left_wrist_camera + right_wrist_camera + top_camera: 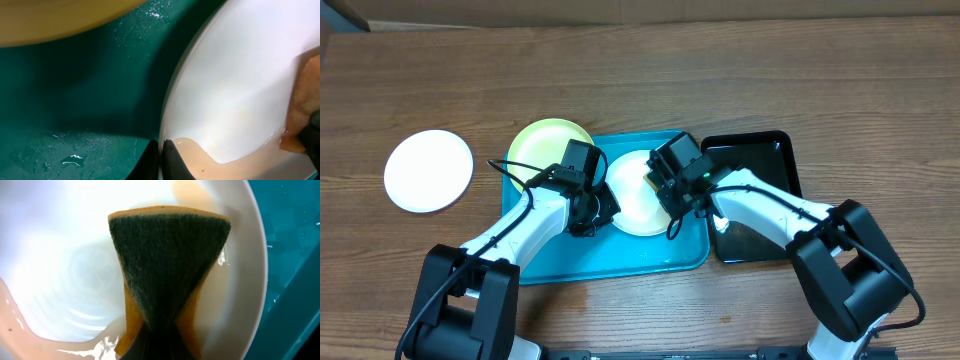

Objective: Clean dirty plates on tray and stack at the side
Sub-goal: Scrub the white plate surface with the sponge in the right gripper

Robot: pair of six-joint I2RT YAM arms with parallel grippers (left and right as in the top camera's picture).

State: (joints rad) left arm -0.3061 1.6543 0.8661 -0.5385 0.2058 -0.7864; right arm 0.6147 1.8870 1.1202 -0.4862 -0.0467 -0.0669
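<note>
A white plate (632,200) lies on the turquoise tray (620,258) with brownish water pooled in it. My left gripper (161,160) is shut on this plate's left rim (240,90). My right gripper (665,185) is shut on a yellow sponge with a dark green scrub face (167,270), pressed into the same plate (60,270). A pale yellow-green plate (542,143) lies at the tray's back left, partly over the rim. A second white plate (428,171) lies on the table at the left, off the tray.
A glossy black tray (760,165) lies right of the turquoise tray, under my right arm. Water drops lie on the turquoise tray floor (70,160). The wooden table (720,70) stretches behind.
</note>
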